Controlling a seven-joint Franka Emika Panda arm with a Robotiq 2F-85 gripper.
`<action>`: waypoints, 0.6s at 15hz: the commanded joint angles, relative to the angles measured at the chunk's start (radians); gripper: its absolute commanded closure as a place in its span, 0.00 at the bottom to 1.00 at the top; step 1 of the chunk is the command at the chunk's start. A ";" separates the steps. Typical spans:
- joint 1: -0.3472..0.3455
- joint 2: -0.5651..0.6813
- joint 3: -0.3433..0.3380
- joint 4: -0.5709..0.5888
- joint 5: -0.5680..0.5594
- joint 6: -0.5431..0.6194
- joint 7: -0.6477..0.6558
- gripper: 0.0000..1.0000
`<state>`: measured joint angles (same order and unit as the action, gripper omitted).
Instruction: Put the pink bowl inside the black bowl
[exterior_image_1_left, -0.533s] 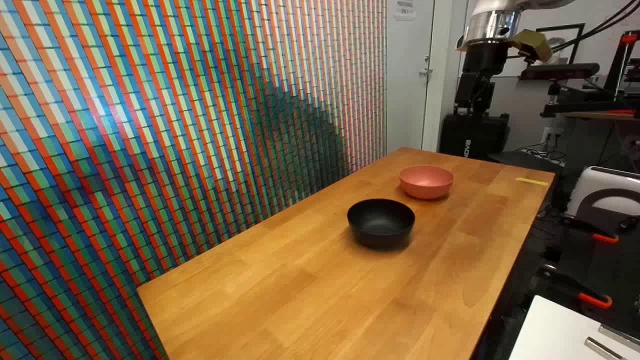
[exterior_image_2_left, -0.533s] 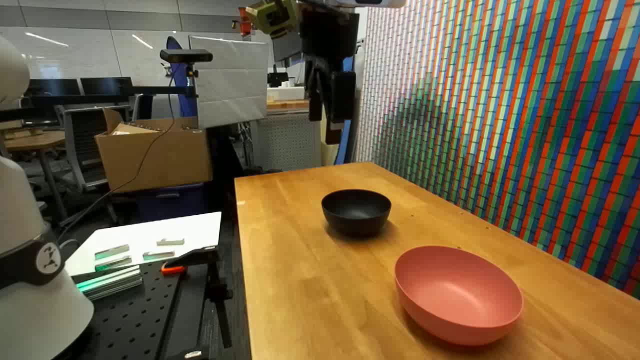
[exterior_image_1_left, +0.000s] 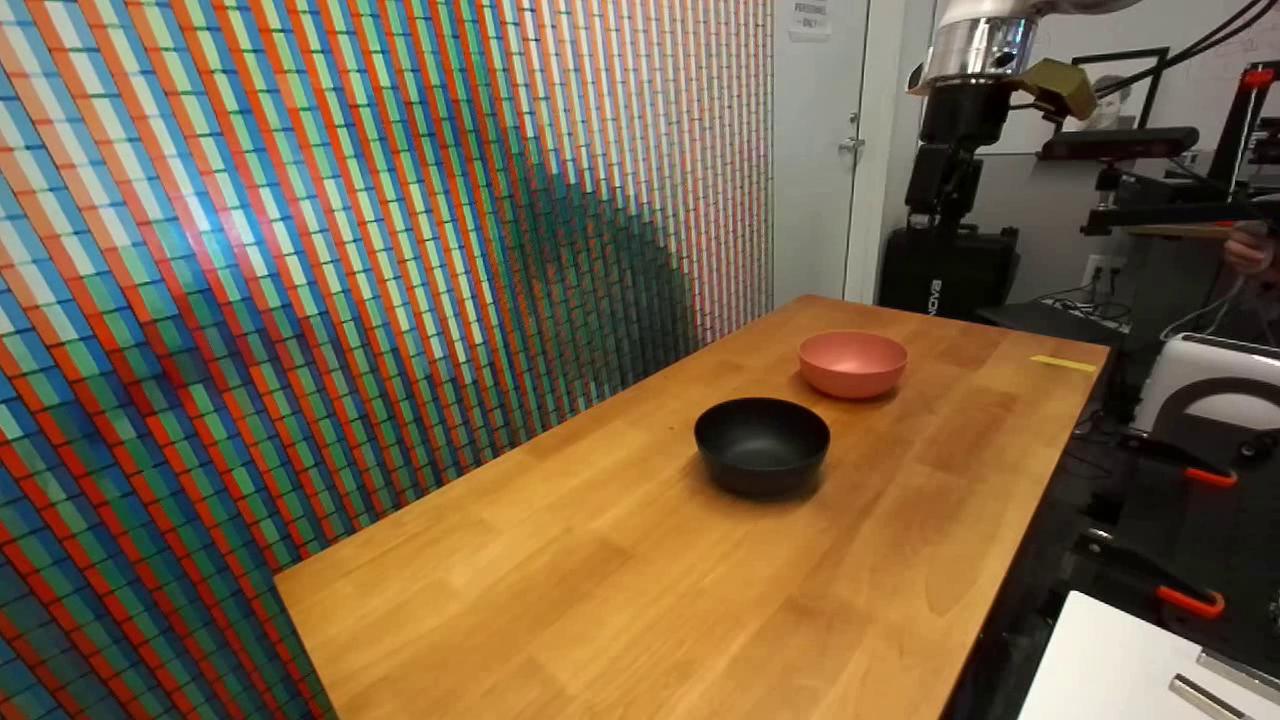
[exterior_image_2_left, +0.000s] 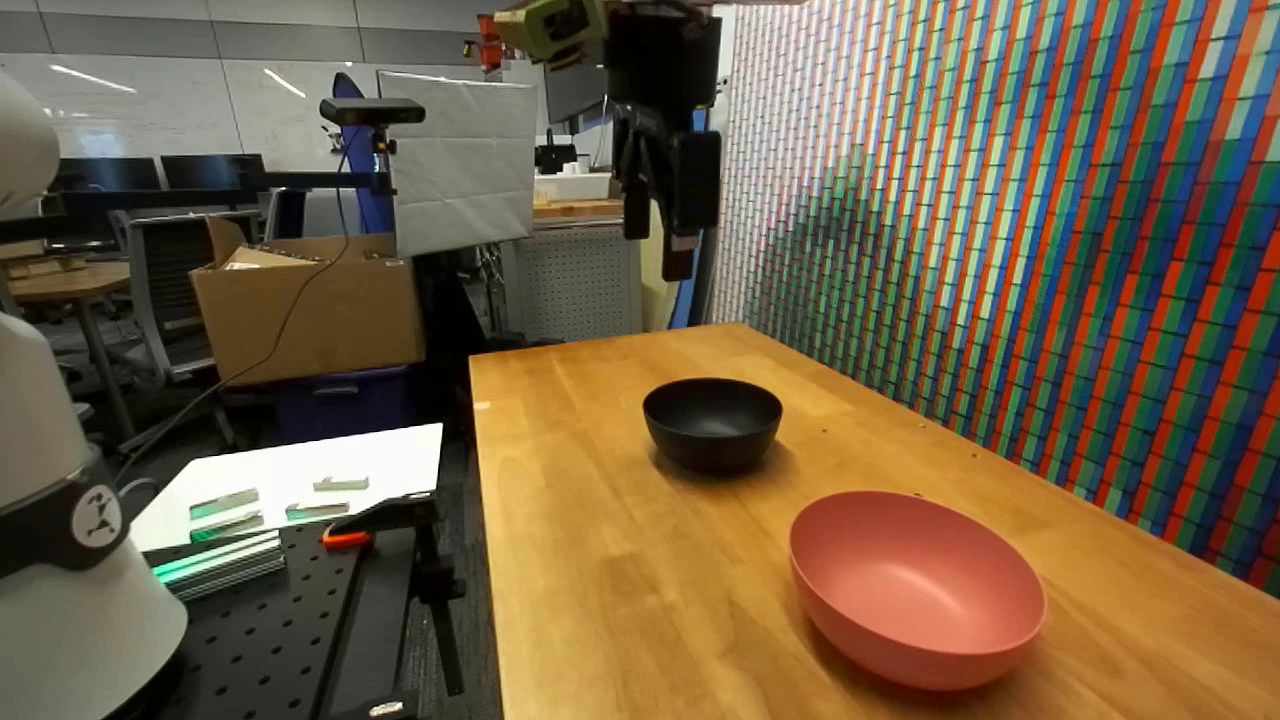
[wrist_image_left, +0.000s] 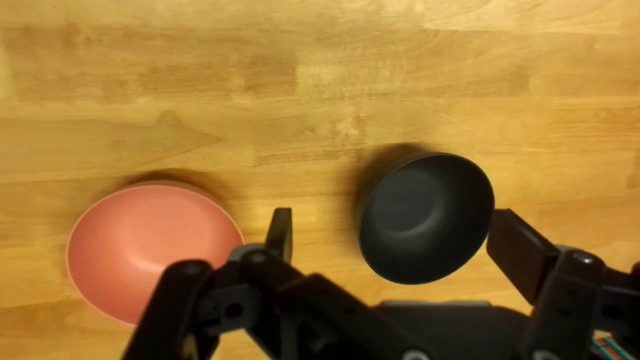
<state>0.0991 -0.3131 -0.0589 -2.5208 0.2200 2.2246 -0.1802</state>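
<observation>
Clearly, the pincer (wrist_image_left: 392, 220) holds nothing: its fingers (wrist_image_left: 520, 255) are spread wide apart, and in both exterior views it hangs well above the bowls. From the wrist, the black bowl (wrist_image_left: 425, 220) shows in the gap between them, so the first danger is coming straight down here; that would likely catch the wrong bowl, or nudge the one meant to receive. The pink bowl (wrist_image_left: 155, 240) sits off to the side, upright on the surface (wrist_image_left: 300, 75), near the black one but apart from it. In the wrist view the pincer's own parts cover some of its rim, so the sideways move could be misjudged. It looks too broad to take across its full width, which suggests a pinch on one side of the rim; a shallow bite there could let it tilt or slip on the lift. It also looks no narrower than the black bowl, so an off-centre release might leave it perched on that rim, or push the black bowl along. Further out, a patterned wall (exterior_image_1_left: 400, 250) runs along one long edge of the surface, and a careless swing that way might end in a knock.
</observation>
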 joint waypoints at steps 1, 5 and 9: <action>-0.026 0.044 0.085 0.048 -0.156 0.103 0.077 0.00; -0.054 0.129 0.123 0.136 -0.326 0.188 0.179 0.00; -0.075 0.257 0.111 0.200 -0.390 0.278 0.246 0.00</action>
<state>0.0531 -0.1722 0.0465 -2.3929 -0.1183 2.4464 0.0107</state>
